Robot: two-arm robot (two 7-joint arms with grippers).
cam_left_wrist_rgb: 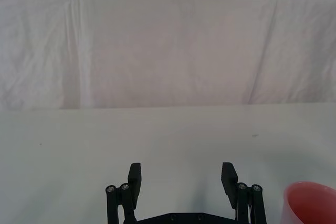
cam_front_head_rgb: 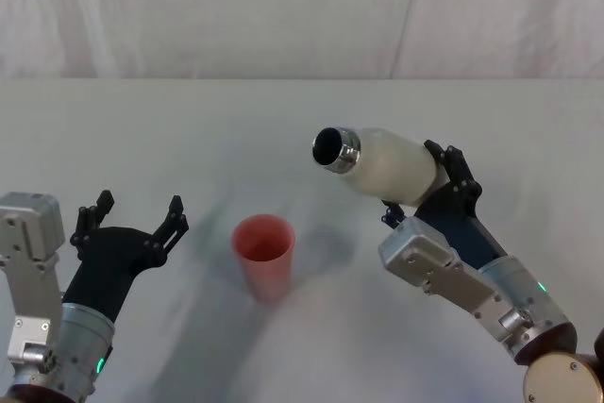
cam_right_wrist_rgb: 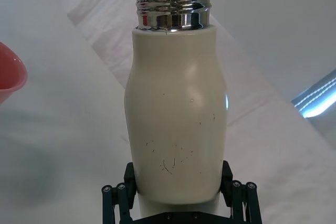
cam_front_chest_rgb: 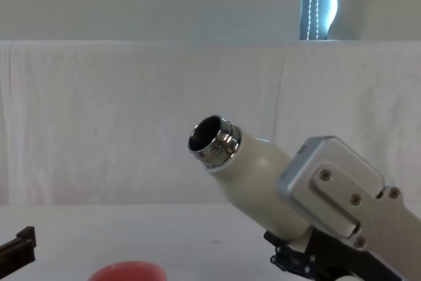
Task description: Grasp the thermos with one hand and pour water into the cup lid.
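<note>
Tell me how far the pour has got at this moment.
Done: the right gripper is shut on the thermos, lifted off the table and tilted, its open steel neck pointing toward the cup lid.
In hand: the tilt; the mouth is up and to the right of the cup lid, not yet above it.
Left: bringing the mouth over the rim and tipping further; no water is visible.
The left gripper rests open beside the cup lid.

The thermos [cam_right_wrist_rgb: 176,114] has its base cut off in the right wrist view, just past the right gripper [cam_right_wrist_rgb: 177,182]. Beside it, the cup lid [cam_right_wrist_rgb: 9,74] (only part of its rim) shows at the edge.
</note>
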